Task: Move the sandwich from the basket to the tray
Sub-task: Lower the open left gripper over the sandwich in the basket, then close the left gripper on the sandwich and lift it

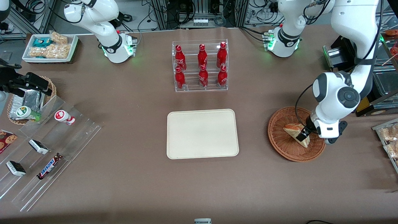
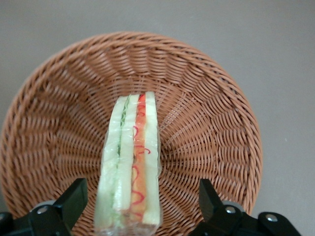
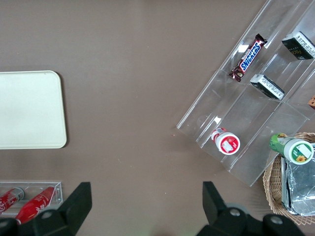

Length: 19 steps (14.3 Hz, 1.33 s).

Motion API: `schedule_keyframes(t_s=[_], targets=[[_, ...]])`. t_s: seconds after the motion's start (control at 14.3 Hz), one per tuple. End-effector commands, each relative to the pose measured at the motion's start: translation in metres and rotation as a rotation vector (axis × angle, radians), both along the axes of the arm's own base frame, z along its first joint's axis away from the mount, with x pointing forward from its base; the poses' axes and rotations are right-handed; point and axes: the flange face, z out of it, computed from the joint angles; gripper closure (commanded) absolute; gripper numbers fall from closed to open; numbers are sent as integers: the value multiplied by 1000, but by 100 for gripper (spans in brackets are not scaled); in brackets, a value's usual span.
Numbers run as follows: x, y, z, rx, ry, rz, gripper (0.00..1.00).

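Spread black jaws (image 2: pixel 140 204) straddle the wrapped triangular sandwich (image 2: pixel 132 162) in the woven wicker basket (image 2: pixel 206 113).

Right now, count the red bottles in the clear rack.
6: three in the upper row of the clear rack, three in the lower row nearer the tray. The gripper is at the sandwich.

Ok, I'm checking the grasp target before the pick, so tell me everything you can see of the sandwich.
The sandwich is a small triangular wedge of pale bread with green and red-orange filling layers, sealed in clear wrap. It stands on edge in the basket, resting on the woven bottom, layers facing up. The gripper is low over it, open, with one finger on each side of the wedge and a gap to each; neither finger touches it. In the front view the arm partly hides it.
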Motion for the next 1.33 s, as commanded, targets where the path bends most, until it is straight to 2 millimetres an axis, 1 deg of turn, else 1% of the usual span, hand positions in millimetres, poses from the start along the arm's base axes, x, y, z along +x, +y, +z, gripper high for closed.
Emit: schedule_keyframes(t_s=[0.0,0.07,0.14,0.21,0.28,0.42,0.49,0.56,0.7,0.84,0.91,1.05,1.12,1.26], targets=[[4,-4,-13,-27,7,109,4],[4,-4,-13,-44,8,149,33],[5,-3,-12,-55,9,182,76],[5,-3,-11,-56,9,182,91],[6,-4,-9,-56,11,168,97],[5,-9,4,-52,11,147,98],[8,-21,16,-49,23,121,98],[17,-31,33,-51,33,106,98],[37,-72,65,-51,68,43,97],[49,-106,82,-63,58,-1,96],[49,-131,84,-67,46,-37,96],[45,-183,80,-81,21,-112,96],[41,-214,76,-96,2,-157,96],[33,-265,67,-136,-57,-231,96]])
